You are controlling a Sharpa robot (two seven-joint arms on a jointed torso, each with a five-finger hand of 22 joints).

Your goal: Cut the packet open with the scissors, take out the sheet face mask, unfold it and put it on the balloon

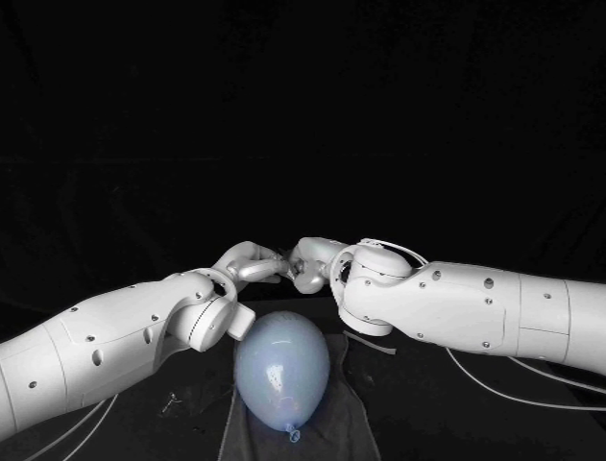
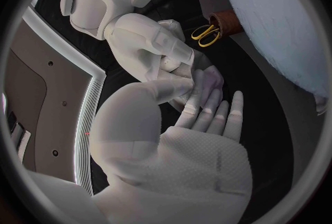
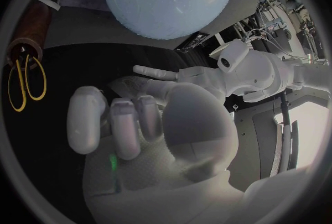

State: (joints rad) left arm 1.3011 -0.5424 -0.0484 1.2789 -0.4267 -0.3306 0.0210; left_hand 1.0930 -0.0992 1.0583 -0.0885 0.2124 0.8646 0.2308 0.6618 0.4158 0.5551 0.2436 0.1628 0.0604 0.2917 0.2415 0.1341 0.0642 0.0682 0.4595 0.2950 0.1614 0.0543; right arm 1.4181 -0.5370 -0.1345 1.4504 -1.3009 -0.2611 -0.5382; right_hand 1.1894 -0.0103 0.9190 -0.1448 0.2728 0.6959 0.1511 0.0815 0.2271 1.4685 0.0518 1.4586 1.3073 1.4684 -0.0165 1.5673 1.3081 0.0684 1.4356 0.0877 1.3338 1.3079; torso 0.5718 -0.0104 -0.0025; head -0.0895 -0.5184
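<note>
Starting at the fingers: the left hand (image 2: 204, 141) has its fingers (image 2: 237, 108) out straight and a bit apart, tips up against the right hand (image 3: 138, 130), whose fingers (image 3: 86, 119) are curled in. Honestly can't tell if either hand has anything pinched. The balloon (image 1: 282, 370) lies on a dark mat (image 1: 351, 423) by the middle of the table's (image 1: 441, 432) near edge, knot toward that edge, and the hands meet just past its far end. The yellow-handled scissors (image 2: 205, 35) stand in a brown holder (image 2: 224, 22) near the balloon.

Glossy white arms (image 1: 95, 346) dotted with dark screws, thin white cables (image 1: 580, 407), silver hands (image 1: 268, 264)
</note>
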